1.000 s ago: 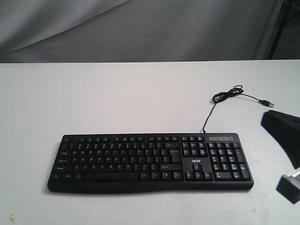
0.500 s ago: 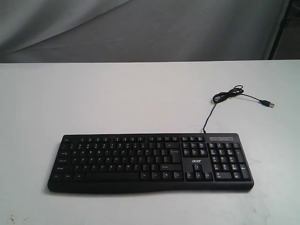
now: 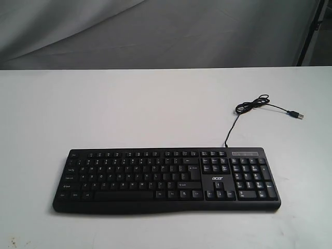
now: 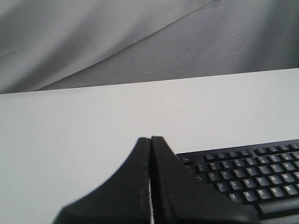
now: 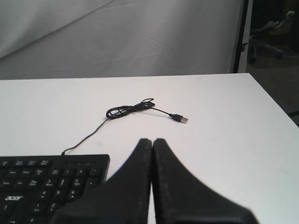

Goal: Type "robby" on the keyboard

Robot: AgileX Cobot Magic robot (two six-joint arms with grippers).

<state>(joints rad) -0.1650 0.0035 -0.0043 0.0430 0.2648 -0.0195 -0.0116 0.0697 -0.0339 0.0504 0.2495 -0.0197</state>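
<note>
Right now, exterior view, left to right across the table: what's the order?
On the keyboard: letter keys → acer logo → number pad; then the USB plug, past its right end. Coiled cable overlaps, so skipped.

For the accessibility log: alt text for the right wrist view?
The right gripper, jaws shut and empty, fills the foreground near the number-pad end of a black Acer keyboard on a white table. Beyond, the keyboard's thin black USB cable lies coiled, its plug unconnected.
</note>
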